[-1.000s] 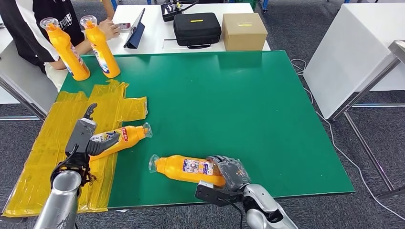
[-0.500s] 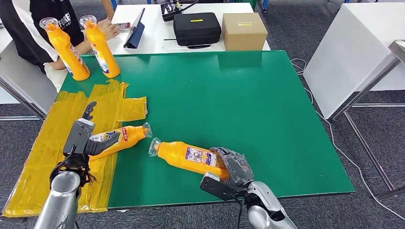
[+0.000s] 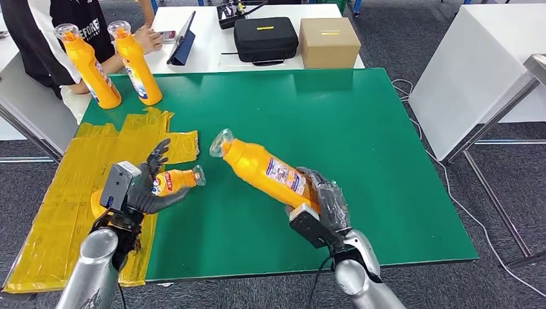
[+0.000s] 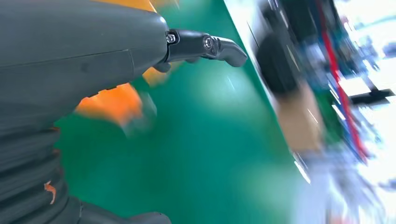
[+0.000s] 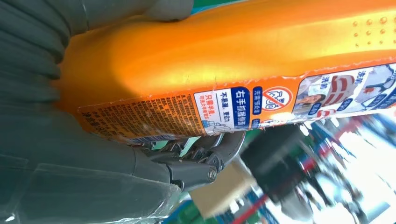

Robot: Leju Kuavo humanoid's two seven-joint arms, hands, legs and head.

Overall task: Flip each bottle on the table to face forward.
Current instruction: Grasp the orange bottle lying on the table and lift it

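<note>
Head view: right hand (image 3: 325, 206) grips a tilted bottle (image 3: 264, 167); left hand (image 3: 143, 187), fingers spread, half-hides another.

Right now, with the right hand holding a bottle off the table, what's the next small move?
Probably raise the lifted bottle further and bring the open left hand towards it. The right hand grips its base, neck slanting up, with bare mat around it.

We see the right robot hand (image 3: 324, 205) has lifted its orange bottle (image 3: 265, 167) off the worktop (image 3: 360, 129), cap now tilted up and away. The left robot hand (image 3: 143, 188) has spread its fingers over the second bottle (image 3: 174, 179).
</note>
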